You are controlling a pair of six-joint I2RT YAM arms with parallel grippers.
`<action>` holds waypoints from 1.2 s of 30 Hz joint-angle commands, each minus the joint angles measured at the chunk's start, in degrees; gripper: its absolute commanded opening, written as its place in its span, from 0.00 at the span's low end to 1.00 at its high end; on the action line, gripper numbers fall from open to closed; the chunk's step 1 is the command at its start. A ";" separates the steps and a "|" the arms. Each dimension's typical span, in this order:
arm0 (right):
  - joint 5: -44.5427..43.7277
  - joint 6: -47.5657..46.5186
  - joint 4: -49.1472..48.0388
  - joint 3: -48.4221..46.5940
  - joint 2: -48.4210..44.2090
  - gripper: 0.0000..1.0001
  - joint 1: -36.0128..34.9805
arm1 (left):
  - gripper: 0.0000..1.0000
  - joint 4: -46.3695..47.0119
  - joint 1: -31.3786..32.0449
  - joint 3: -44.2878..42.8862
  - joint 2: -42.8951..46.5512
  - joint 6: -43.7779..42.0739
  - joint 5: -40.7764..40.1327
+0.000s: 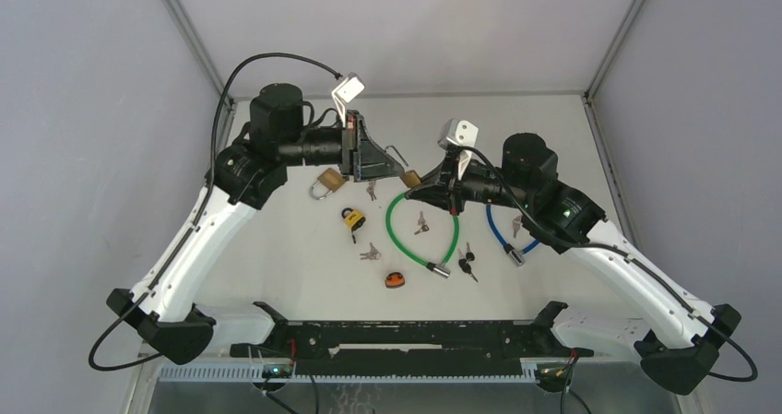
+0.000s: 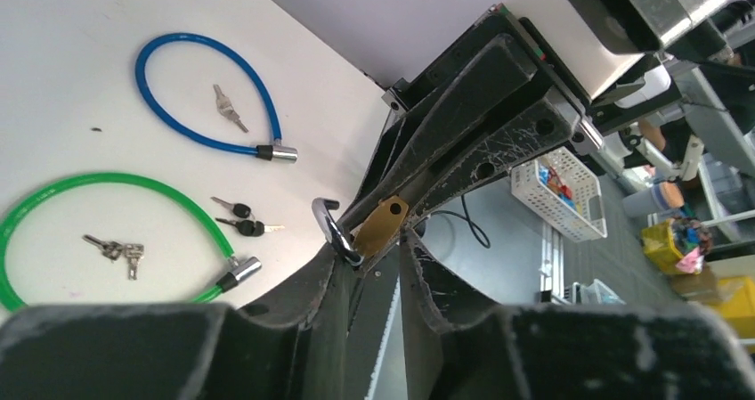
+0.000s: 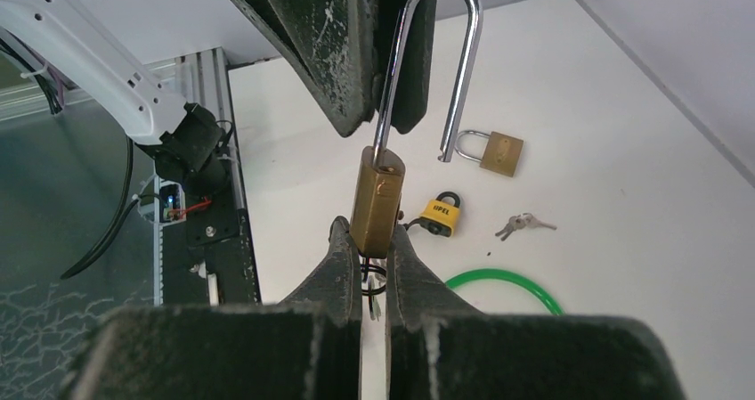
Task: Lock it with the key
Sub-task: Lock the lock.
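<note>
White tabletop (image 1: 277, 248) boxed in by grey walls fills my overhead feed, and both arms meet above its far middle. My left gripper (image 1: 395, 165) has its fingers slightly open at the silver shackle of a long-shackled brass padlock (image 3: 376, 202), while my right gripper holds it clear of the table. The shackle is swung open, its free end out of the body.

On the right wrist camera the lock body is just above my right gripper (image 3: 374, 248). Its fingers are pressed nearly together on a small key (image 3: 371, 280) at the underside of the lock. I see only a dark ring and a sliver of metal there, so I can't tell how deep it sits.

Lying on the table below are a green cable lock (image 2: 89, 177), a blue cable lock (image 2: 189, 36), a second brass padlock (image 1: 325, 183), a yellow-and-black padlock (image 1: 352, 218), a small orange object (image 1: 396, 280) and several loose key bunches (image 1: 370, 253).
</note>
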State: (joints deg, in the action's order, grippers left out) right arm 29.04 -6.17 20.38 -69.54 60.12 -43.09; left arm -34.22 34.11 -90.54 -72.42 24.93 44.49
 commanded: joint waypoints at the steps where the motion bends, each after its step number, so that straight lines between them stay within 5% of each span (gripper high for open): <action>1: 0.69 -0.58 -2.80 -2.44 -0.44 0.00 0.24 | 0.29 5.48 0.04 -0.01 2.58 -3.64 0.69; 6: 0.43 -0.39 -2.16 -2.45 -0.83 0.00 0.10 | 0.16 6.73 0.07 1.16 2.00 -1.12 1.47; 10: 0.99 -0.54 -2.06 -2.44 -0.90 0.00 -0.14 | 0.31 8.79 0.03 3.00 2.39 -0.26 0.52; 13: 1.05 -0.42 -2.09 -2.44 -0.85 0.00 -0.56 | 0.31 9.50 0.08 2.73 1.67 0.22 0.01; 21: 0.61 -0.89 -1.27 -2.44 -0.97 0.00 -0.84 | 0.00 11.50 0.08 4.02 2.41 0.29 2.92; 28: 3.04 0.61 -2.14 -2.44 -0.57 0.00 0.01 | 0.00 19.03 0.58 9.96 8.03 -1.46 0.97; 36: 4.92 1.45 -5.38 -1.47 -1.01 0.50 0.91 | 0.00 27.80 2.79 15.07 14.92 -8.71 -5.10</action>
State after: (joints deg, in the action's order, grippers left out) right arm 32.42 -5.43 19.53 -69.73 60.03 -42.74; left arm -14.33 36.25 -76.55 -60.80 20.56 42.50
